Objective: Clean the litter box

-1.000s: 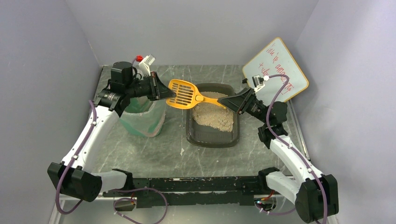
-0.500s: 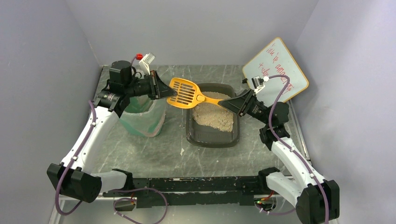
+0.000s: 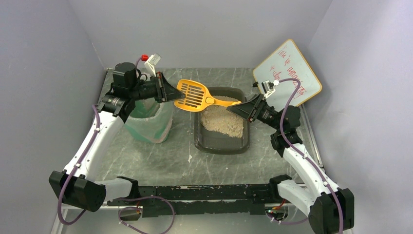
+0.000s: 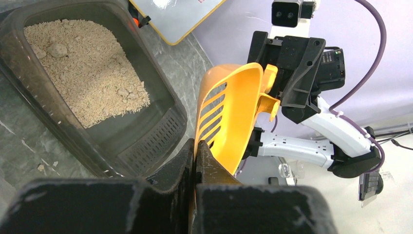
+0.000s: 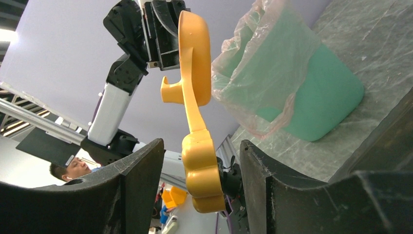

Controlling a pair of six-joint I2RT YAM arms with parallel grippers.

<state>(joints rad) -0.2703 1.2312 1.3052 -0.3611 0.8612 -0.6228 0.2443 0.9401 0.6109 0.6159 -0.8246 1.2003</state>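
Pinching rim of orange scoop [image 3: 194,95], left gripper [image 3: 176,96]; right gripper [image 3: 231,108] parted around handle

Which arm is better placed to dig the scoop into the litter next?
Right. The right gripper has its open jaws either side of the scoop handle, over the litter box. The left gripper only pinches the slotted head's rim, a poor hold for digging.

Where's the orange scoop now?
Top view, centre: the orange scoop hangs over the far left corner of the litter box, its head pinched by the left tool, beside the green bin.
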